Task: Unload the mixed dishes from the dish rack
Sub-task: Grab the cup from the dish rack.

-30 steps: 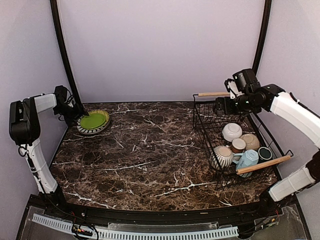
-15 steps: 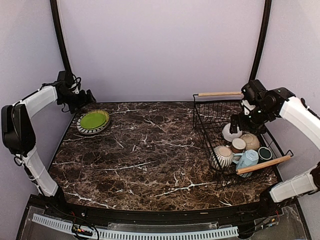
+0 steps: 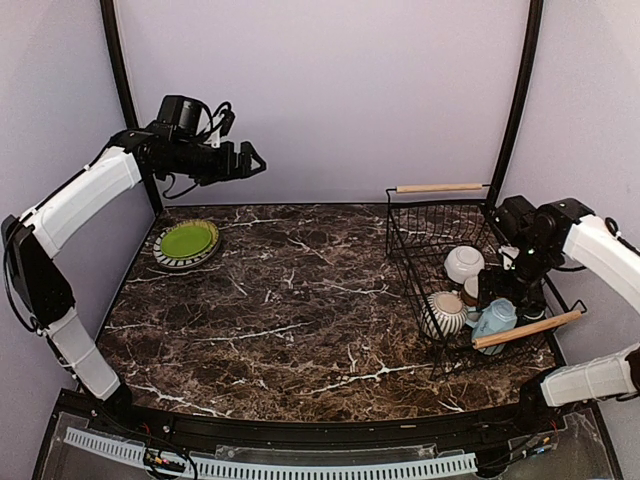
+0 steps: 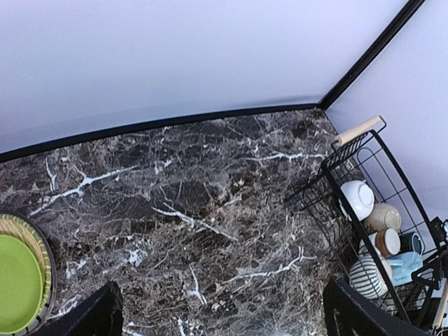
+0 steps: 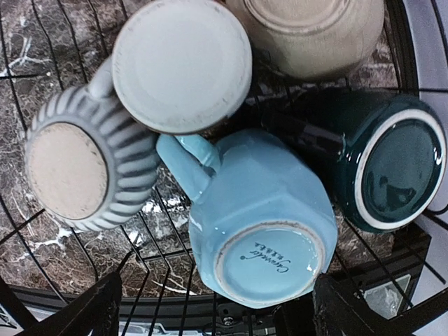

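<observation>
Rack [image 3: 440, 262] still loaded. Left gripper [image 3: 248, 160] high, well left of rack, fingers spread, empty. Right gripper [image 5: 217, 297] low inside rack, fingers spread, pinching nothing. Green plate [image 3: 186, 241] outside, far left of rack. Blue mug [image 5: 262, 224] upside down in rack, under right gripper.

A: Left gripper [image 3: 252, 160] vs 1 s ago?
B: Off the lime-green plate [image 3: 186, 241], swung up & toward centre, jaws wider.
A: Right gripper [image 5: 220, 311]?
B: Left the far handle [image 3: 438, 187] of the dish rack [image 3: 420, 215], dropped inside over the light blue mug [image 5: 262, 217], jaws slightly narrower.
</observation>
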{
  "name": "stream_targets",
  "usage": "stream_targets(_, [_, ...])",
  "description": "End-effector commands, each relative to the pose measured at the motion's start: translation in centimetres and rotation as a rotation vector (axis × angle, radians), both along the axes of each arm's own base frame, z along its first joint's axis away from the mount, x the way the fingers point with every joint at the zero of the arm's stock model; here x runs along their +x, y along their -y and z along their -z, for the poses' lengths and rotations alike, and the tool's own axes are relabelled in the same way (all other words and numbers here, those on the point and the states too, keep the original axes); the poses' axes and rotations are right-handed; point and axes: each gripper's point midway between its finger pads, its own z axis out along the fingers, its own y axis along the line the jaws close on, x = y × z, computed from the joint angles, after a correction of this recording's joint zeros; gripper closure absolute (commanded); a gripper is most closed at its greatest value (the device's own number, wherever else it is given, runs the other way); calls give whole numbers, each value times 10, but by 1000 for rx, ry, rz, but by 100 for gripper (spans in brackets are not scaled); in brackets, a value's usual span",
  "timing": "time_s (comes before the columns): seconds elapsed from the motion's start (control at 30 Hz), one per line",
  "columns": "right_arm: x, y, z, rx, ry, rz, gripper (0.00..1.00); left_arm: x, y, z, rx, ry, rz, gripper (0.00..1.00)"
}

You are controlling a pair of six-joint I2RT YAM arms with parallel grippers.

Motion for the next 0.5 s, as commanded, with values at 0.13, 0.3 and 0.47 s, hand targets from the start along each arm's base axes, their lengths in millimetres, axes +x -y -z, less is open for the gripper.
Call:
stream_targets(0.13, [-20,17,18,-68,-79,109,9,-16,-16,51,126,-65,-1,1])
stream_targets(0.3, [-7,18,26,-100,-77,124,9,-21,-16,43,108,-45,8,1])
stream_targets(0.47, [6,19,34,-106,-47,136,9,-23,-15,40,98,-38,11,1])
